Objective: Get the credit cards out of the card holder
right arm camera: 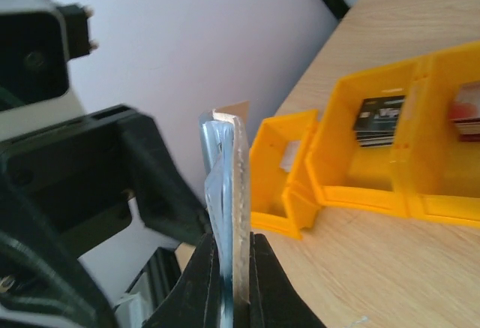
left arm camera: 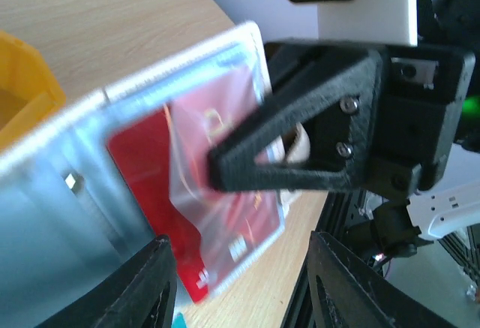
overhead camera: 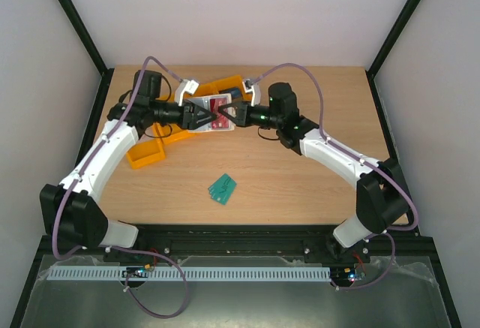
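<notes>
The card holder (overhead camera: 199,105) hangs opened out above the back of the table, its pale blue-grey inner face (left arm camera: 60,193) towards the left wrist camera. A dark red credit card (left arm camera: 142,163) sits part way out of the clear pocket, its lower corner reaching between my left fingers. My left gripper (left arm camera: 240,268) is open, its fingers (left arm camera: 154,283) on either side of that corner without pinching it. My right gripper (right arm camera: 232,245) is shut on the card holder (right arm camera: 229,170), seen edge-on. The two grippers (overhead camera: 201,115) (overhead camera: 227,115) meet tip to tip. I cannot make out any other card in the holder.
Yellow plastic bins (overhead camera: 146,154) stand in a row at the back left, just behind the grippers; some hold stacked cards (right arm camera: 379,121). A few teal cards (overhead camera: 223,188) lie on the wooden table in front of the arms.
</notes>
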Available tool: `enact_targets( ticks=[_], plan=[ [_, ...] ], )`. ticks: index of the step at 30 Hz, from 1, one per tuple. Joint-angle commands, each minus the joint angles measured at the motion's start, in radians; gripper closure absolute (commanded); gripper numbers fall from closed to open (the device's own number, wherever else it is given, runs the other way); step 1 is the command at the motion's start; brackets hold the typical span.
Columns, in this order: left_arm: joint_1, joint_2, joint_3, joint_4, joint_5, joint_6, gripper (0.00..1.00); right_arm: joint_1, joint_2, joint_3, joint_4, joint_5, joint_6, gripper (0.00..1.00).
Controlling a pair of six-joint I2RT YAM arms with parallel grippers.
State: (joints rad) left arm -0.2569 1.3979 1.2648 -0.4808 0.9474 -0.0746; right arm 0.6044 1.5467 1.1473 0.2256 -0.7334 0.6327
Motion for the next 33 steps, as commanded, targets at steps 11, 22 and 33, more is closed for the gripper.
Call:
enact_targets(
  ticks=[11,22,33],
  plan=[
    [0.036,-0.021,-0.058,0.134,0.038,-0.127,0.46,0.015,-0.026,-0.038,0.331,-0.235,0.157,0.98],
    [-0.03,-0.014,-0.01,0.088,0.197,-0.04,0.78,0.06,0.035,-0.024,0.473,-0.28,0.229,0.98],
    [0.03,-0.055,-0.007,0.019,0.3,0.032,0.98,0.04,0.002,-0.035,0.366,-0.268,0.147,0.91]
  ],
)
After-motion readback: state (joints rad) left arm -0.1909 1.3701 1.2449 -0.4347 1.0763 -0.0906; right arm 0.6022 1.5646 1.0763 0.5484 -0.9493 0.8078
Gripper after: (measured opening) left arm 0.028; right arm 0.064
